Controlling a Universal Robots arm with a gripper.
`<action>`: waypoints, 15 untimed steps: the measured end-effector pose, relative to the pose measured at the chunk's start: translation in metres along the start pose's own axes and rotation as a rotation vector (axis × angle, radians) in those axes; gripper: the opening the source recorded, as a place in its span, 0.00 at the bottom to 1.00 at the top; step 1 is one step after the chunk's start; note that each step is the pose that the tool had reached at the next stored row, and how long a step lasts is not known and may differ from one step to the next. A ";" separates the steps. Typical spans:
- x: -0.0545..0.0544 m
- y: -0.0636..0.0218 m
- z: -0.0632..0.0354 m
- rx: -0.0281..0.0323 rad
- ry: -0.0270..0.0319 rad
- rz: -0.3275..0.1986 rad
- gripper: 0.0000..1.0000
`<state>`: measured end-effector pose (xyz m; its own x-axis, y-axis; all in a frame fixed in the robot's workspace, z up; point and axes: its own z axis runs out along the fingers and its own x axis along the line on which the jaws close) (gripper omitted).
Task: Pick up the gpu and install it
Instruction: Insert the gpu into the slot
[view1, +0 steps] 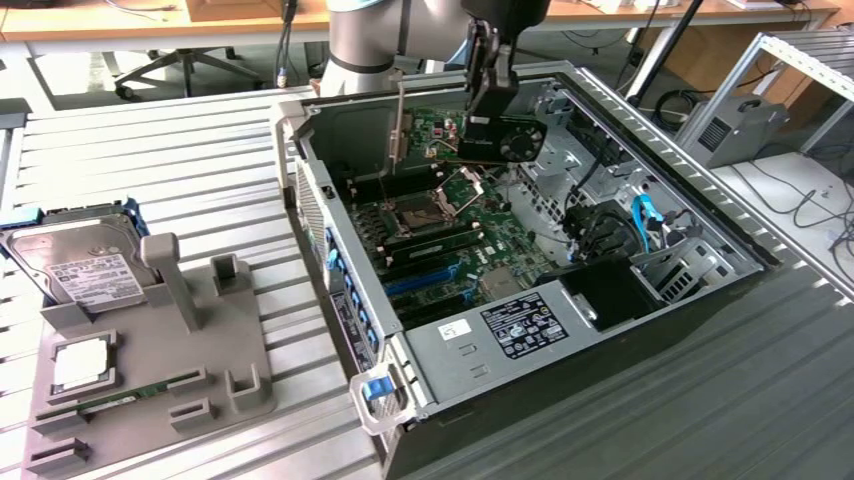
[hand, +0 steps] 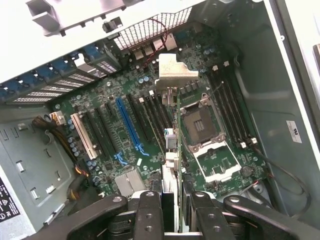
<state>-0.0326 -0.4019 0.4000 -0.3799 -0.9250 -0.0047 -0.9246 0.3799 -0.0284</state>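
Count on inspection: one computer case (view1: 441, 372), one graphics card (view1: 510, 140), one robot arm (view1: 367, 40), one gripper (hand: 171, 199). At the exterior view's left: one grey holder (view1: 200, 350), one hard drive (view1: 83, 268), one processor chip (view1: 83, 362), one memory stick (view1: 131, 394). On the board inside the case: one processor socket (hand: 202, 125), one blue slot (hand: 129, 125), one white slot (hand: 83, 135).

gpu (view1: 511, 140) in gripper (hand: 172, 198), above motherboard (view1: 497, 252), inside case (view1: 330, 262)
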 end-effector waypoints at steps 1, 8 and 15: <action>0.000 0.0000 -0.0001 0.0000 0.0000 -0.003 0.27; 0.000 0.0001 -0.0002 0.0000 -0.0007 -0.024 0.27; -0.001 0.0002 -0.0005 0.0000 -0.0014 -0.046 0.27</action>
<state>-0.0326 -0.4013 0.4005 -0.3365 -0.9417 -0.0047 -0.9412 0.3365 -0.0286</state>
